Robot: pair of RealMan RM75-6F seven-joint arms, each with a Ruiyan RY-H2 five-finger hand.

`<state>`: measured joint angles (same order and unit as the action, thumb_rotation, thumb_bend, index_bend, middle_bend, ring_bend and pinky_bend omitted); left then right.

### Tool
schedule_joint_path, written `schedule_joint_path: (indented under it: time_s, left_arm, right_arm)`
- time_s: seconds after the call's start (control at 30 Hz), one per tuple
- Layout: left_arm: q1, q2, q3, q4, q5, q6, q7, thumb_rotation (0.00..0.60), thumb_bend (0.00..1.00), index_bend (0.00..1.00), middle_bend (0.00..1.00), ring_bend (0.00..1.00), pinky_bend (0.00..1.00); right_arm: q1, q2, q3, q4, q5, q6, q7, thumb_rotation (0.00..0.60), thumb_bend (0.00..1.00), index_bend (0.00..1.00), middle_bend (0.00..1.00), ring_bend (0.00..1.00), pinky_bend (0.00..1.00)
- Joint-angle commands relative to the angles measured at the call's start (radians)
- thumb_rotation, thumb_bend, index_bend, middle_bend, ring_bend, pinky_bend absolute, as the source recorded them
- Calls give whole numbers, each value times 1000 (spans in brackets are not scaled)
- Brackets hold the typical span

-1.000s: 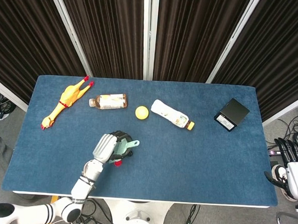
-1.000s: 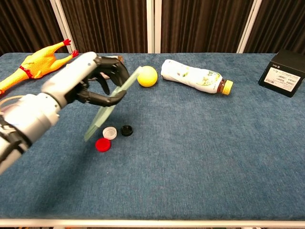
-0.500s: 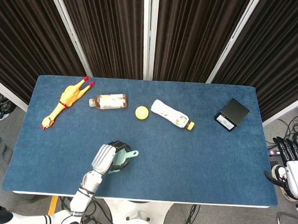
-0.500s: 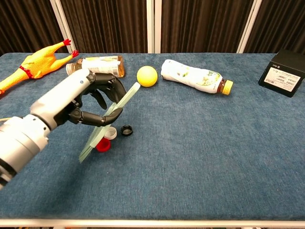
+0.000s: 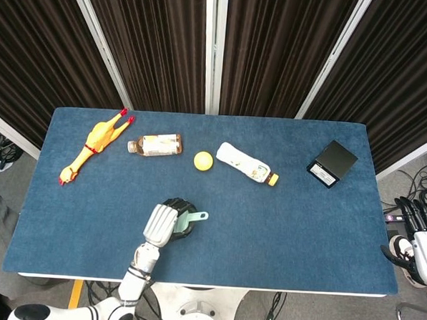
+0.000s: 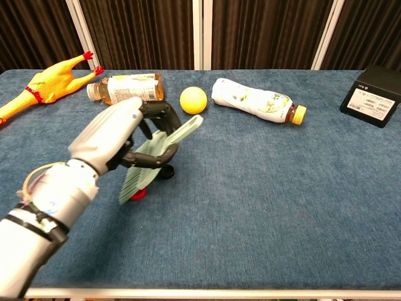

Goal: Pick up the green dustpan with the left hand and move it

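My left hand (image 6: 125, 139) grips the pale green dustpan (image 6: 153, 160) and holds it tilted above the blue table, its handle (image 6: 188, 128) pointing up and to the right. From the head view the left hand (image 5: 161, 224) sits near the table's front middle with the dustpan handle (image 5: 197, 218) sticking out to its right. Under the pan, a red cap (image 6: 137, 193) and a black cap (image 6: 167, 172) peek out. My right hand (image 5: 417, 235) hangs off the table's right edge, fingers apart, holding nothing.
A rubber chicken (image 5: 92, 148) lies at the back left, next to a brown bottle (image 5: 155, 145). A yellow ball (image 5: 203, 160), a white bottle (image 5: 246, 164) and a black box (image 5: 332, 164) lie across the back of the table (image 5: 289, 228).
My left hand has carried the dustpan to the right and toward the front edge, now covering the caps; the pan's handle has swung further right. The right hand has not moved.
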<state>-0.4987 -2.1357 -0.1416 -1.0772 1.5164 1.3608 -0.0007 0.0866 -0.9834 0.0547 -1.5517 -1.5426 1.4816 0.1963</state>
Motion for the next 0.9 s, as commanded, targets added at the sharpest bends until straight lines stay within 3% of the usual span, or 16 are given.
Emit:
schedule_joint_path:
  time_s: [0.03,0.27,0.47,0.63,0.9]
  left_arm:
    - [-18,-18,-14,15,-2,-14,-1,600,475,521,567,385,435]
    - [-35,-1,-32,12,8,-6,5,600,474,521,567,386,435]
    - [-12,186,-48,-111,20,26,72,600,475,521,565,385,430]
    - [2,351,-32,-157,-36,-66,189,600,476,519,559,385,419]
    - [-18,440,5,-177,-156,-257,377,600,472,504,540,385,363]
  right_arm:
    - [-1,1,0,-1,1,0,-1,600,102,0,74,0,0]
    - [-1,1,1,-1,5,-1,0,600,101,0,74,0,0]
    - [2,-2,2,3,3,-3,4,600,101,0,74,0,0]
    - [6,-10,2,9,-3,-5,4,600,101,0,74,0,0]
    - [1,-17,1,7,-3,5,1,600,101,0,73,0,0]
